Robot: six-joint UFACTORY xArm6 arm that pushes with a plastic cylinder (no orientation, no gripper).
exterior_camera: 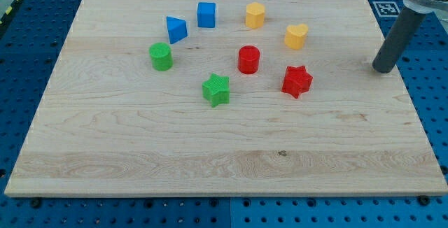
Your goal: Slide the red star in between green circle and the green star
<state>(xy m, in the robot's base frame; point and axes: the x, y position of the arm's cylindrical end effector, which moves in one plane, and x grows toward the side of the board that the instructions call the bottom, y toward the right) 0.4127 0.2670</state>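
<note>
My tip [383, 70], no pincer, right of red star [297, 81]; red cylinder [248, 59] near path.

Open board lies between green circle [161, 56] and green star [216, 89].

The wooden bench [210, 151] carries a green circle [161, 57], green star [216, 89], red star [297, 81], red cylinder [248, 59], two blue blocks [206, 15] and two yellow blocks [255, 15].
</note>
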